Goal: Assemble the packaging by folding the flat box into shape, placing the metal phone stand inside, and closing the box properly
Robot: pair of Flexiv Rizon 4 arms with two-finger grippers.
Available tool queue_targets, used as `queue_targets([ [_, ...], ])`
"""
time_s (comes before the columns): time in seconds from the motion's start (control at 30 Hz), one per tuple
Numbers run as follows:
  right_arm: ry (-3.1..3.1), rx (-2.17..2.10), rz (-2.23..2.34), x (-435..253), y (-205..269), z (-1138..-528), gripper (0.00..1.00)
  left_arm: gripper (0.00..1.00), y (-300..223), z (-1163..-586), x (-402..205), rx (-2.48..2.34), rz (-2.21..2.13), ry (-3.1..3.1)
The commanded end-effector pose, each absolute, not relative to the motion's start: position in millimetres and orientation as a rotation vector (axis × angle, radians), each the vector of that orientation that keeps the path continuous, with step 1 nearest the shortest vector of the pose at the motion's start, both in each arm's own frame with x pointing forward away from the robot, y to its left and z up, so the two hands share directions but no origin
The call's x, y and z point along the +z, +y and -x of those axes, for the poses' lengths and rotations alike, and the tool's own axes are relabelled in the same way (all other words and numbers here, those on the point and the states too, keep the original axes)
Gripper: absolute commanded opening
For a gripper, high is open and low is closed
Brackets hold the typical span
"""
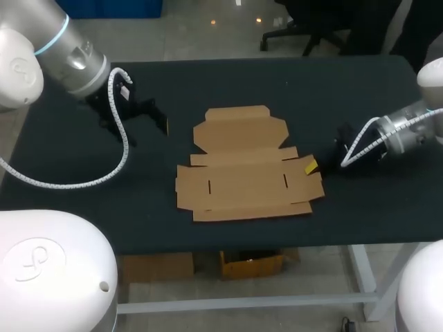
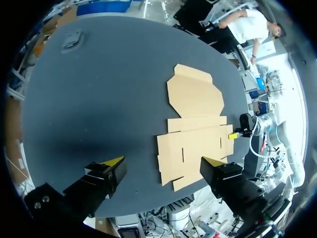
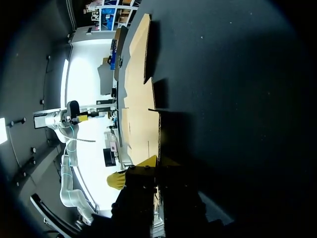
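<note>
Flat on the black worktop (image 1: 208, 83), the flat box (image 1: 246, 173) lies unfolded about midway between the left and right edges and nearer the front edge than the far one, its tabbed lid panel pointing toward the far edge and its slotted panels toward the front. My left gripper (image 2: 163, 161) hangs above the left part of the worktop, well apart from the cardboard, its fingers spread wide and released with nothing between them. My right gripper (image 1: 311, 166) comes in low from the right edge, one yellow tip showing at the box's right-hand side flap. From its own wrist view the cardboard is seen almost edge-on just ahead of it, and whether it has hold of the flap I cannot tell. In the left wrist view a small grey item (image 2: 73, 39) rests near the far left corner of the worktop, too small to identify.
</note>
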State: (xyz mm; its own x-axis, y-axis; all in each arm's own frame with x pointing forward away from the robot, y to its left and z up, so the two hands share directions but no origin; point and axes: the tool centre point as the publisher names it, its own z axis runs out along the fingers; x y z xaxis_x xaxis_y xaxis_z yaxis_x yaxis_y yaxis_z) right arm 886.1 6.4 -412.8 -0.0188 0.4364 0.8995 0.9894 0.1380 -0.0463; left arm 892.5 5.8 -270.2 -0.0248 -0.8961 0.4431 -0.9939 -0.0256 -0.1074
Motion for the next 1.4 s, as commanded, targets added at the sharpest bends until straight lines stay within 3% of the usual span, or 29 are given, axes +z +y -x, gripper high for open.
queue_targets([
  [0.03, -1.579, -0.863, 1.446, -415.1, 5.7, -873.9, 0.00, 1.00, 6.0, -891.4, -270.9, 0.587, -2.012, -2.004],
  [1.1, -1.566, -0.871, 1.470, -414.1, 9.1, -864.3, 0.00, 1.00, 7.9, -891.4, -274.7, 0.596, -2.006, -1.991],
  [1.3, -1.571, -0.868, 1.474, -413.5, 7.3, -864.0, 0.29, 1.00, 6.7, -891.7, -274.9, 0.597, -2.002, -1.996],
  [1.4, -1.572, -0.867, 1.476, -413.9, 6.0, -864.8, 0.37, 1.00, 5.7, -892.1, -275.4, 0.596, -1.999, -1.999],
])
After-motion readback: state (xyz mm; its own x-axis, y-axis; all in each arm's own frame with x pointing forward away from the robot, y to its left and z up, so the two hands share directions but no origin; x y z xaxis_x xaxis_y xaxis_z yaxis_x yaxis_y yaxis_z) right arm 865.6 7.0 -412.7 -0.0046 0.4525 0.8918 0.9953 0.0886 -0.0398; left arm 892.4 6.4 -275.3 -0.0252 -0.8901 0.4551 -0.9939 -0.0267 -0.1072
